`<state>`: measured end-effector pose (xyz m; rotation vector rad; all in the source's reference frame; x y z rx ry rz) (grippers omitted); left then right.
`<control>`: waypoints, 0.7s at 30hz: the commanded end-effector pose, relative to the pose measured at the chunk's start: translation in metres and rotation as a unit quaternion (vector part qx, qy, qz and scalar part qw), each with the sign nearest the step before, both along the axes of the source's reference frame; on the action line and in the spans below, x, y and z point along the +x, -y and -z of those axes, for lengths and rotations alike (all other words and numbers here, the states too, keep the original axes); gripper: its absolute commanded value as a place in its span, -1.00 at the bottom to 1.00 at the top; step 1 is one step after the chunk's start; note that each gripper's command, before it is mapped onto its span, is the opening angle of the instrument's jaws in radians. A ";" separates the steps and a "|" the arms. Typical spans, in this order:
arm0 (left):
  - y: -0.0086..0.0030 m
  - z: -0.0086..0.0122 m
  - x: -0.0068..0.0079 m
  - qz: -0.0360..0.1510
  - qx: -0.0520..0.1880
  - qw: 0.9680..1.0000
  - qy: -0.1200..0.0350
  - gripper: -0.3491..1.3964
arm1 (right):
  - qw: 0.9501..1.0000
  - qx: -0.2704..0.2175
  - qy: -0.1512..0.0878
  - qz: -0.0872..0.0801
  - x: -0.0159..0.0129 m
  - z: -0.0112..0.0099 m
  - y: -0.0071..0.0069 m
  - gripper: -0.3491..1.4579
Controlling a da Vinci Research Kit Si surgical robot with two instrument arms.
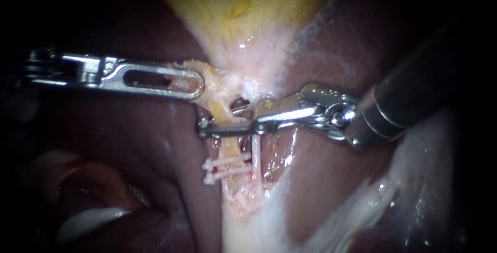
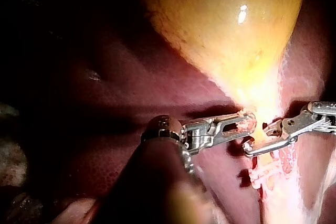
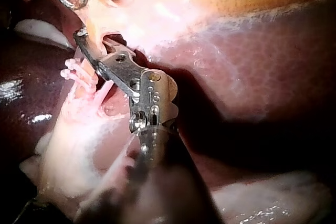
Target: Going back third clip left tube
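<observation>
right instrument (image 1: 223,119): enters from the right edge of the endoscope view, shaft slanting down from the upper right, tip at frame centre.
right end effector: jaws parted, with a dark gap between them. The left tube (image 1: 228,147) runs through that gap, and the lower jaw reaches past it to the tube's left side. Cannot tell whether a clip sits in the jaws.
left instrument (image 1: 192,83): comes in level from the left edge, tip just left of centre, above and close to the right instrument's tip.
left end effector: jaws closed on a fold of yellowish tissue at the neck of the gallbladder (image 1: 243,15). Tissue shows through the slot in the jaw.
left tube: yellowish, running from the neck down through frame centre.
clips (image 1: 226,166): two white ones across the left tube, one just below the other, below the right instrument's jaws and apart from them.
right tube (image 1: 256,157): thin, pale pink, just right of the clips.
gallbladder: yellow, upper centre, narrowing downward.
liver (image 1: 331,180): dark red, on both sides and behind.
</observation>
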<state>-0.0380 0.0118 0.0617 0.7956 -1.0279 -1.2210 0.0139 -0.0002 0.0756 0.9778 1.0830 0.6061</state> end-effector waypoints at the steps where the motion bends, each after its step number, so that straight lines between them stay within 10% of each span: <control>1: 0.0000 0.0000 0.0000 0.000 0.000 1.000 0.000 -1.00 | 1.000 0.000 0.000 0.000 0.0000 0.0000 0.0000 -1.00; 5: 0.0000 0.0000 0.0000 0.001 0.000 1.000 0.001 -1.00 | 1.000 0.004 -0.001 0.002 0.0000 0.0002 0.0001 -1.00; 11: 0.0000 0.0000 0.0001 0.001 0.000 1.000 0.001 -1.00 | 0.999 -0.031 -0.005 -0.003 0.0006 0.0006 0.0007 -0.14; 21: 0.0000 0.0000 0.0001 0.001 0.000 1.000 0.001 -1.00 | 0.997 -0.077 -0.002 -0.014 0.0010 0.0002 0.0012 -0.06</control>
